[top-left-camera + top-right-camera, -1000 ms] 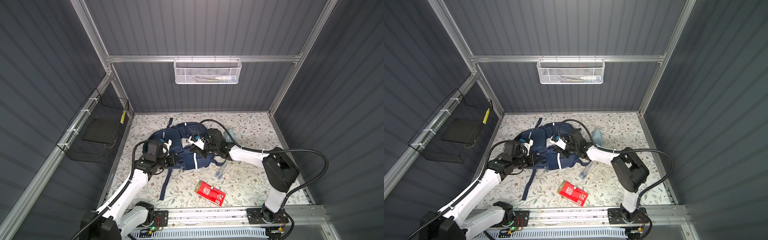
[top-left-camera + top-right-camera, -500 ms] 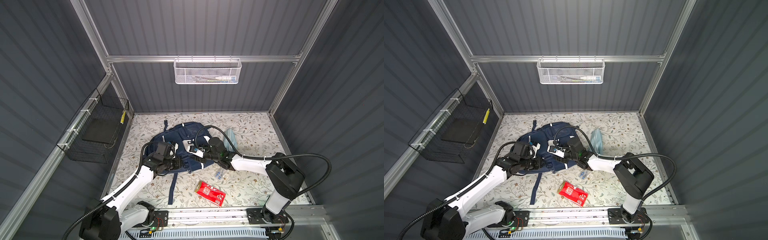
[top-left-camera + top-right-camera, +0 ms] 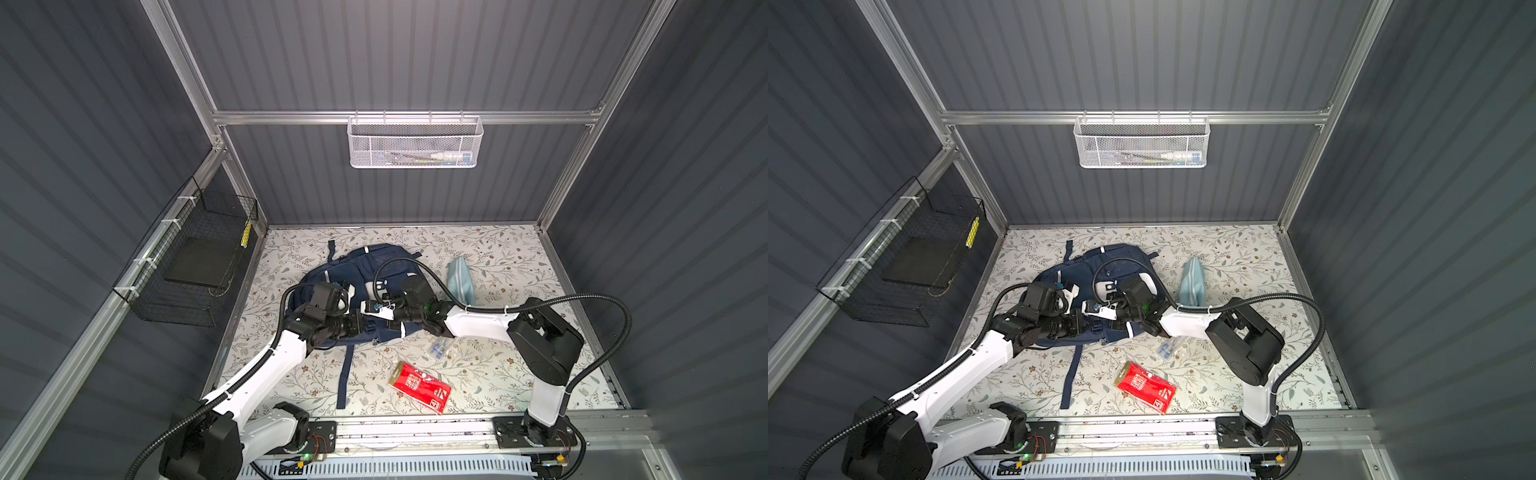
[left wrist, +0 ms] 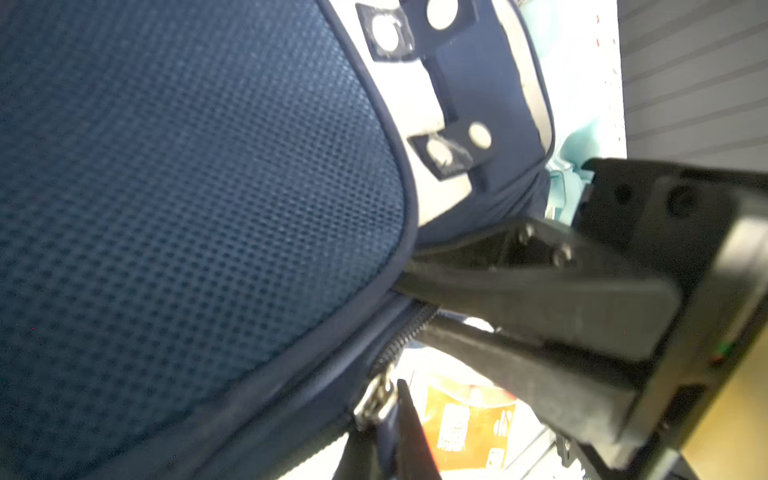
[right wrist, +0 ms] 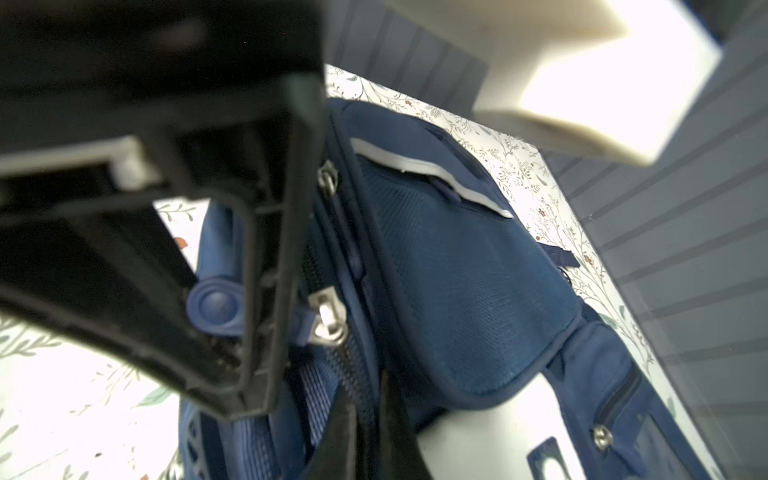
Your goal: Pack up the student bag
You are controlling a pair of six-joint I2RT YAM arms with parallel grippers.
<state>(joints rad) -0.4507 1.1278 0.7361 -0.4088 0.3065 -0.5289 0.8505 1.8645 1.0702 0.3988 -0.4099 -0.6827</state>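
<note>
Grip on the student bag (image 3: pixel 365 266), flat at the centre of the mat (image 3: pixel 498 257), long axis roughly nine to three.
We see its loose strap (image 3: pixel 345 374) trailing toward six only in both top views; wrist views alone show left gripper (image 4: pixel 378 419) and right gripper (image 5: pixel 368 436) each pinched narrow on its zip edge.

On the floral counter (image 3: pixel 498 257), near its front edge, a red packet (image 3: pixel 420 387), flat and askew. Just behind it, a clear packet (image 3: pixel 442 347) of blue bits. Farther back, to the right, a light-blue pouch (image 3: pixel 461 279). On the back wall, a white mesh basket (image 3: pixel 415 143) holding slim items (image 3: pixel 451 157). On the left wall, a black wire basket (image 3: pixel 183 299), dark flat slab (image 3: pixel 199 262) inside, yellow tag (image 3: pixel 247 235) at its far corner.
</note>
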